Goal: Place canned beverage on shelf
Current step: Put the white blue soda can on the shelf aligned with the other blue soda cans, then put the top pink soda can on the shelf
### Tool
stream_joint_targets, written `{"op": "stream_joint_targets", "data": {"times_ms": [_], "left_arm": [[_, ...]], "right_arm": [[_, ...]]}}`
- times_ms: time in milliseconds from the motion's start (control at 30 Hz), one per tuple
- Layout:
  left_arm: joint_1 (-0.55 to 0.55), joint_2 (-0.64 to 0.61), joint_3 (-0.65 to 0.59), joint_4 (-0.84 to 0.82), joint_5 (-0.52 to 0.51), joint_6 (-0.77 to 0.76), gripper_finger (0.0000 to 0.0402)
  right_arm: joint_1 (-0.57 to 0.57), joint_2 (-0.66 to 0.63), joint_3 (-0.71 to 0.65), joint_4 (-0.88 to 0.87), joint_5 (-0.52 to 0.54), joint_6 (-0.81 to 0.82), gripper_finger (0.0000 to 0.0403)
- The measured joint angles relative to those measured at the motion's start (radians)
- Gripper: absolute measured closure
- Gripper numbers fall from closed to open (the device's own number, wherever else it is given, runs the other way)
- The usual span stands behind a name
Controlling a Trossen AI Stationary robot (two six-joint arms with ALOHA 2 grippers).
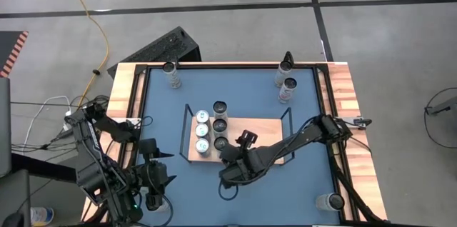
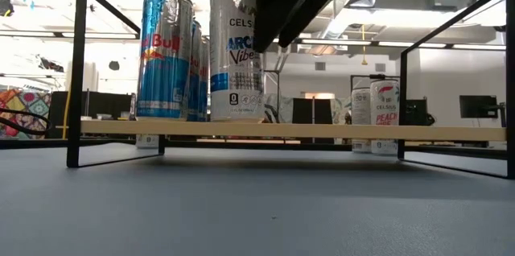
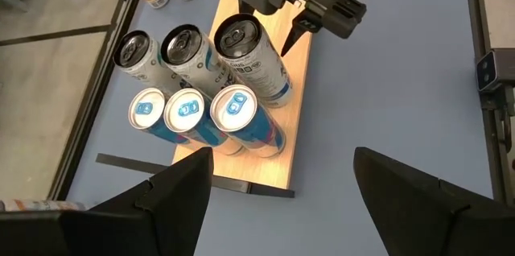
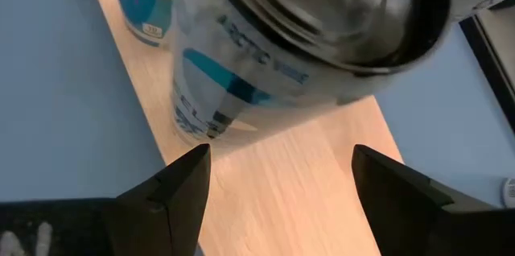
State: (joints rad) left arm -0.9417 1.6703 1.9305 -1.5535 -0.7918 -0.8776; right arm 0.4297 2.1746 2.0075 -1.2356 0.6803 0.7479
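Observation:
The shelf (image 1: 268, 130), a light-wood board in a black wire frame, stands mid-table. Six cans stand upright on its left end: three blue-topped Red Bull cans (image 3: 189, 111) and three silver Celsius cans. The nearest Celsius can (image 3: 253, 59), labelled Arctic Vibe (image 2: 235, 55), rests on its base on the board. My right gripper (image 4: 280, 155) is open and slants down toward this can (image 4: 265, 55) from the right, its fingertips just short of it with bare board between them. My left gripper (image 3: 282, 155) waits open over the table's near left.
Loose cans stand on the blue tabletop: one at the far left (image 1: 171, 73), two at the far right (image 1: 287, 88), one at the near right corner (image 1: 330, 201). The shelf's right half (image 1: 275, 141) is bare board. Raised black end rails (image 2: 79, 71) bound the shelf.

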Motion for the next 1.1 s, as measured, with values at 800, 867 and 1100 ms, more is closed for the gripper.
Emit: {"op": "stream_joint_targets", "data": {"times_ms": [800, 867, 1100], "left_arm": [[0.0, 0.0, 0.0, 0.0, -0.001, -0.018, 0.0115], [0.0, 0.0, 0.0, 0.0, -0.002, -0.018, 0.0115], [0.001, 0.0, 0.0, 0.0, -0.006, -0.017, 0.0115]], "right_arm": [[0.005, 0.0, 0.0, 0.033, -0.053, 0.068, 0.012], [0.012, 0.0, 0.0, 0.008, -0.053, 0.092, 0.012], [0.03, -0.057, 0.03, -0.114, -0.061, 0.085, 0.012]]}}
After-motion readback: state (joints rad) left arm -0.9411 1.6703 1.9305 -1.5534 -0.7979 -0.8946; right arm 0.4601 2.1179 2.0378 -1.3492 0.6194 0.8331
